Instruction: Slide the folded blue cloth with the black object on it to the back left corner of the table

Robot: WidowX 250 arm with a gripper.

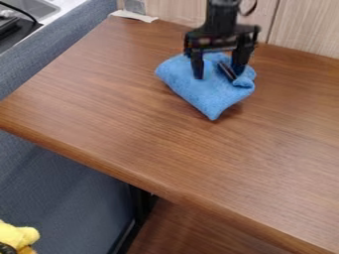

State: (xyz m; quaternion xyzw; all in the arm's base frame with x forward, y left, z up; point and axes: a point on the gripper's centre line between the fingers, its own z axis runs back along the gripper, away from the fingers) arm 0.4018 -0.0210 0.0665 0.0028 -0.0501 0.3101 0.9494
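The black gripper [218, 75] hangs down over the table's back part, its two fingers spread apart and pointing at the cloth. Beneath it lies a folded blue cloth [202, 93], bunched up, with one corner toward the front. The fingertips are at or just over the cloth; whether they press on it I cannot tell. A small dark slender object [227, 71] lies slanted on the cloth between the fingers, close to the right one. Part of the cloth's back side is hidden behind the gripper.
The brown wooden table [119, 119] has its front edge running from left down to lower right. A pale panelled wall [305, 27] stands behind it. White paper [134, 16] lies at the back left corner. A yellow toy [17, 235] is at the lower left, below the table.
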